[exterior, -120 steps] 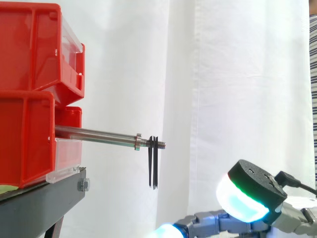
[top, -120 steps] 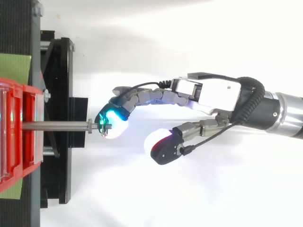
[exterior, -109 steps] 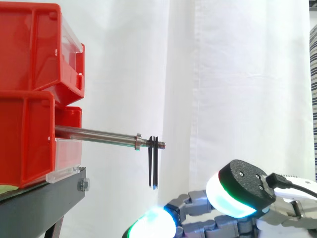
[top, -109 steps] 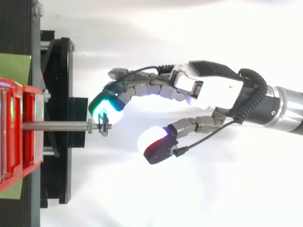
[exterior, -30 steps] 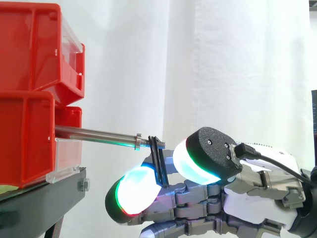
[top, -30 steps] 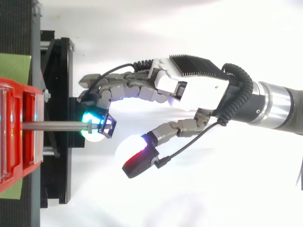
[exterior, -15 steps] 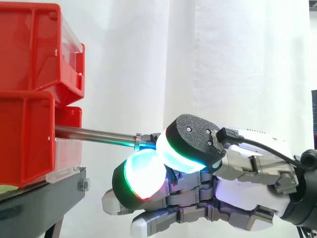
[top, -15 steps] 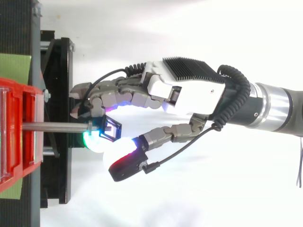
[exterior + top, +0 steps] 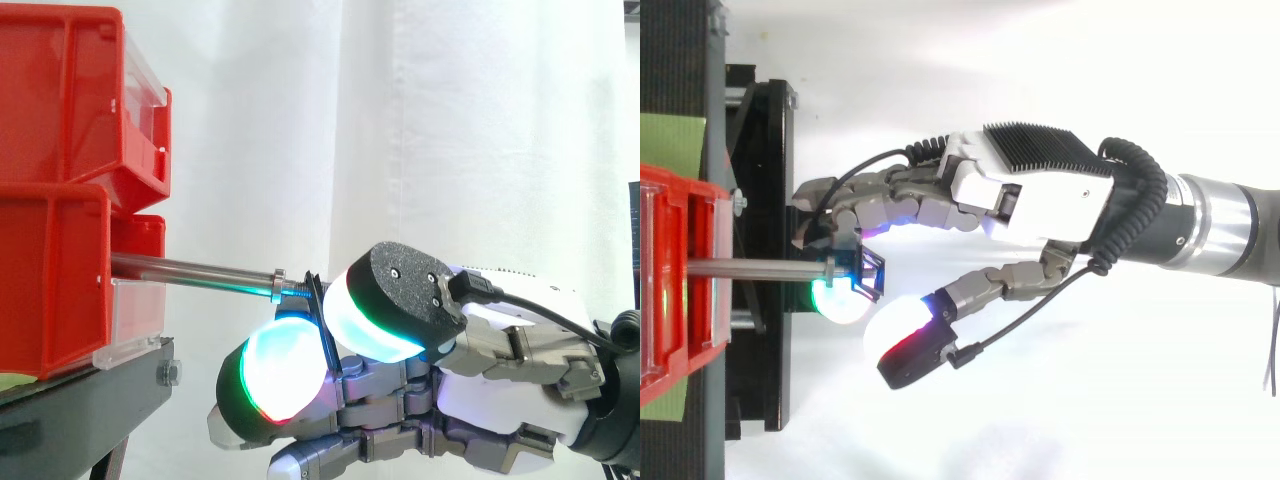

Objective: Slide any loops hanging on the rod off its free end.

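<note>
A smooth, round steel rod (image 9: 190, 270) sticks out level from the lower of two stacked red plastic bins (image 9: 55, 270), pointing right toward its free end. A small metal collar (image 9: 277, 284) rings the rod just short of the tip. The thin black loops (image 9: 316, 292) sit at that tip, right of the collar, leaning off vertical with their upper edge on the rod. From above they read as a small, square-cornered wire frame (image 9: 869, 272) skewed across the rod's end.

The hand (image 9: 1040, 195) reaches in from the right, its white shell topped by a black ribbed block. Its grey, chain-linked fingers (image 9: 855, 205) are curled round the rod's tip but do not hold the loops. Some wrap the far side of the rod by the collar. One rounded pad, glowing white with a green and red rim (image 9: 275, 385), sits below the rod, just left of the loops. The thumb's pad (image 9: 385, 310) has a matte, grainy black back and a cyan-white face; it stands on the near side, to the right of the loops.

The bins have glossy walls and clear plastic fronts (image 9: 140, 320). They rest on a black metal stand (image 9: 80, 410) with a bolt head in its edge. A pleated white curtain (image 9: 480, 130) hangs behind.
</note>
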`<action>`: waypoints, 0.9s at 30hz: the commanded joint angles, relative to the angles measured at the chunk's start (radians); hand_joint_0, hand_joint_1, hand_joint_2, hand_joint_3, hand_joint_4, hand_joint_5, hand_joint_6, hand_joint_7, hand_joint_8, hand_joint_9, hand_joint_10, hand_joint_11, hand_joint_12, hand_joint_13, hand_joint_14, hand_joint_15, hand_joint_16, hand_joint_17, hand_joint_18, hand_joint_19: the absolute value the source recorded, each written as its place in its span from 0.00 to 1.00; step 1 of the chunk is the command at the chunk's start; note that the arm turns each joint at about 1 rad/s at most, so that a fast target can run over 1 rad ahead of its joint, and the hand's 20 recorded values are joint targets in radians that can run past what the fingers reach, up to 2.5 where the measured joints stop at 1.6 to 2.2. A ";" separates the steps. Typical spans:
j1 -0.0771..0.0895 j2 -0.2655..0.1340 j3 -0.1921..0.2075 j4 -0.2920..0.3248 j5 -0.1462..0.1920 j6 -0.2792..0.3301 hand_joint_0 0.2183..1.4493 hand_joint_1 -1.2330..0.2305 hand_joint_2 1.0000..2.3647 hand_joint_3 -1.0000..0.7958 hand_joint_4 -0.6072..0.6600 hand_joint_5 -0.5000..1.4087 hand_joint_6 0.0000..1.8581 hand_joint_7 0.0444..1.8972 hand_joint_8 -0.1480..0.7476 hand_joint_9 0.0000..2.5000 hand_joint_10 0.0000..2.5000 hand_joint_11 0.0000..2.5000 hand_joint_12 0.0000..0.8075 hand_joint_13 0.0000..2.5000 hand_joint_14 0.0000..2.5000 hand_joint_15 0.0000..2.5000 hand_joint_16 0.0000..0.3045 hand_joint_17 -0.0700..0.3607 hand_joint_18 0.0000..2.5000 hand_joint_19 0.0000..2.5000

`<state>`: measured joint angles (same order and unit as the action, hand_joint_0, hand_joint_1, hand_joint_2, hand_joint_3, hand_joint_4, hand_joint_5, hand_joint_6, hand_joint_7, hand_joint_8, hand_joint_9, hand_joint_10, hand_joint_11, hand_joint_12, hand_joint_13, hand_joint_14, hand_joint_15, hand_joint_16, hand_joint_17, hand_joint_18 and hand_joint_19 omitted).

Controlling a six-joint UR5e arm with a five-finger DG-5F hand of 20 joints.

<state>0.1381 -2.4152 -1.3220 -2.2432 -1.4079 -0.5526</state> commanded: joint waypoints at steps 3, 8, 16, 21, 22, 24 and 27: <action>-0.002 -0.001 0.000 -0.003 -0.006 -0.001 0.24 0.52 0.00 0.28 0.69 0.20 0.27 0.58 0.49 0.24 0.00 0.01 0.43 0.15 0.00 0.00 0.17 0.43 0.19 0.15; -0.003 0.001 0.000 -0.001 -0.006 0.000 0.24 0.53 0.00 0.28 0.70 0.19 0.27 0.54 0.49 0.24 0.00 0.00 0.43 0.15 0.00 0.00 0.17 0.43 0.19 0.16; -0.011 -0.001 0.000 -0.007 -0.025 0.002 0.27 0.52 0.00 0.28 0.70 0.19 0.27 0.51 0.47 0.23 0.00 0.00 0.42 0.15 0.00 0.00 0.16 0.42 0.18 0.15; -0.017 0.001 0.001 -0.007 -0.034 0.002 0.28 0.51 0.00 0.28 0.70 0.18 0.27 0.49 0.47 0.23 0.00 0.00 0.41 0.15 0.00 0.00 0.16 0.42 0.18 0.16; -0.017 -0.001 0.000 -0.007 -0.034 0.002 0.28 0.51 0.00 0.28 0.70 0.18 0.27 0.48 0.47 0.23 0.00 0.00 0.41 0.15 0.00 0.00 0.16 0.42 0.18 0.15; -0.018 -0.001 0.000 -0.007 -0.034 0.002 0.28 0.51 0.00 0.28 0.70 0.18 0.27 0.47 0.47 0.23 0.00 0.00 0.41 0.15 0.00 0.00 0.16 0.42 0.18 0.15; -0.025 0.001 0.000 -0.010 -0.045 0.002 0.28 0.51 0.00 0.28 0.70 0.18 0.27 0.47 0.46 0.23 0.00 0.00 0.41 0.15 0.00 0.00 0.16 0.42 0.18 0.15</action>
<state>0.1183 -2.4155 -1.3221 -2.2513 -1.4444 -0.5507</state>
